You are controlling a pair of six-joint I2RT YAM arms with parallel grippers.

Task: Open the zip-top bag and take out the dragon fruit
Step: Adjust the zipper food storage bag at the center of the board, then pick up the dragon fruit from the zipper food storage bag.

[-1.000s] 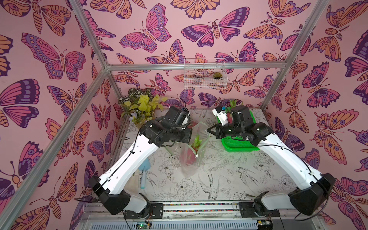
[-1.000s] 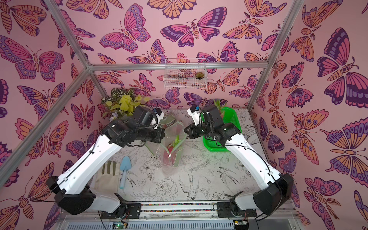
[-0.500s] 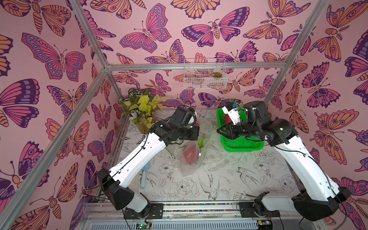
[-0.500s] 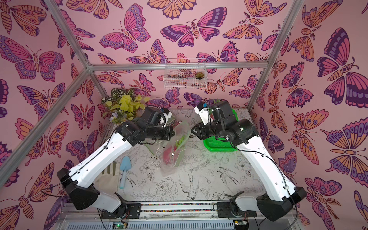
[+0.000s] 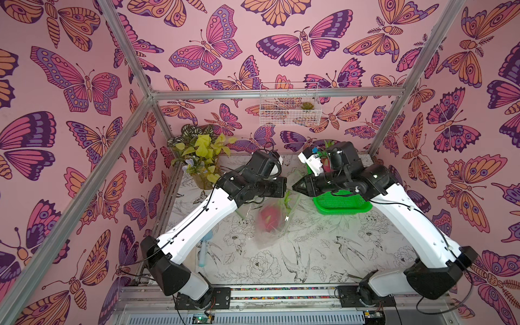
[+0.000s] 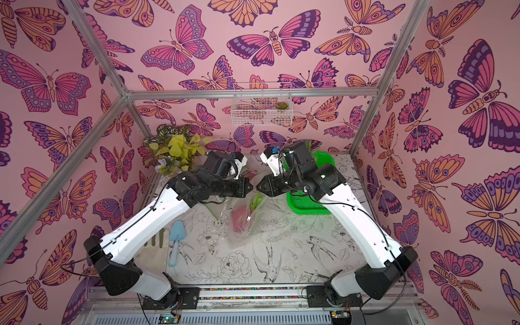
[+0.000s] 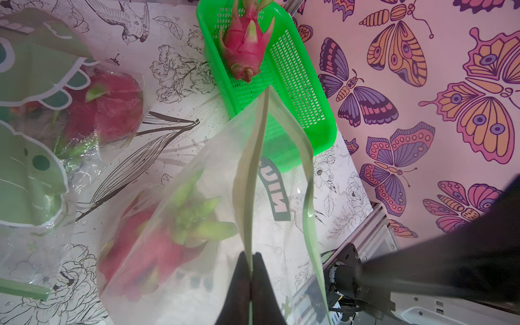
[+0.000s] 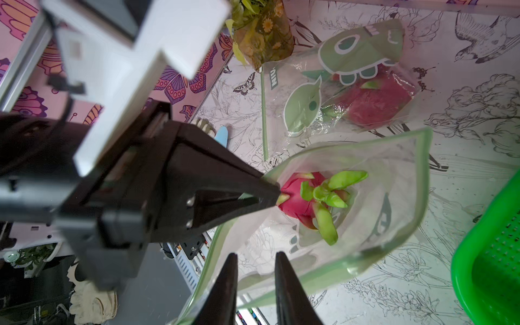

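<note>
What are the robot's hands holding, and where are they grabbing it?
The left gripper pinches the clear zip-top bag by its green zip rim. The right gripper, jaws apart, holds nothing visible.

Bright even light, blurred wrist foregrounds

Clear zip-top bag (image 8: 399, 197) w/ green zip rim is held upright by one rim strip, mouth spread wide open. One magenta dragon fruit (image 8: 298, 197) w/ green-tipped scales is seen inside, scales pointed toward the mouth. A 2nd bag (image 8: 306, 112), green-printed, is laid flat nearby w/ a redder fruit (image 8: 377, 107) inside. Another pink fruit (image 7: 244, 45) is laid in the green basket (image 7: 298, 92).
</note>
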